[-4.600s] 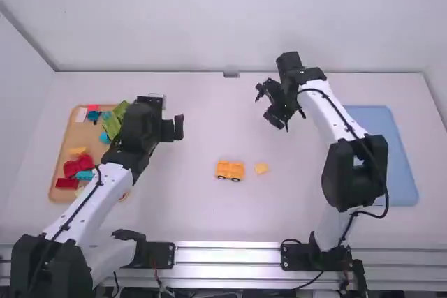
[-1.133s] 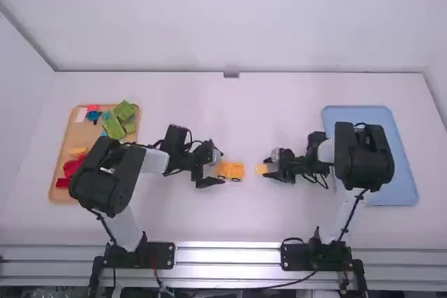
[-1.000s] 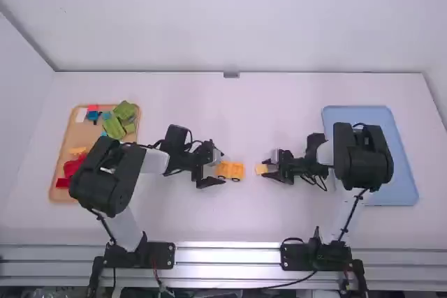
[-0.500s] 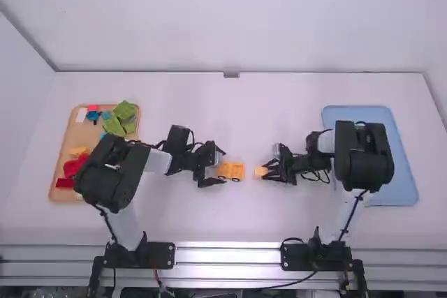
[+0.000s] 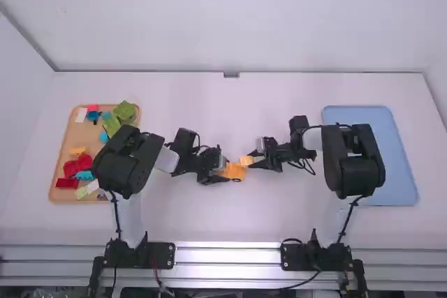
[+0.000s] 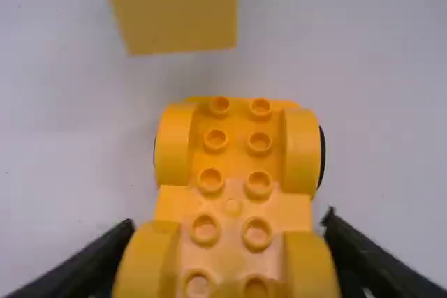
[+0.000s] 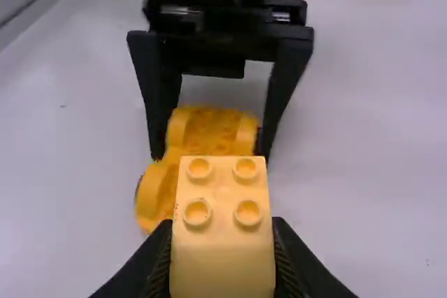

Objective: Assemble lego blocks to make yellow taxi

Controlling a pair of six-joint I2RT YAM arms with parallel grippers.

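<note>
the brick [image 7: 222,242] and car base [image 6: 234,204] look smooth plastic, the tray [image 5: 75,135] wooden.

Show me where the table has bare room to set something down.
The middle is crowded: left gripper, orange car base, yellow block and right gripper bunch together. The white table is bare beyond them, between wooden tray and blue tray, and nearer, between them and the metal rail. The wooden tray is crowded too.

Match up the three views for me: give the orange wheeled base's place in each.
High view: orange wheeled base, just below centre.
Left wrist view: base, between the left gripper's fingers.
Right wrist view: base, beyond the pale yellow brick.
Shared landmark: that brick, in the right gripper.
</note>
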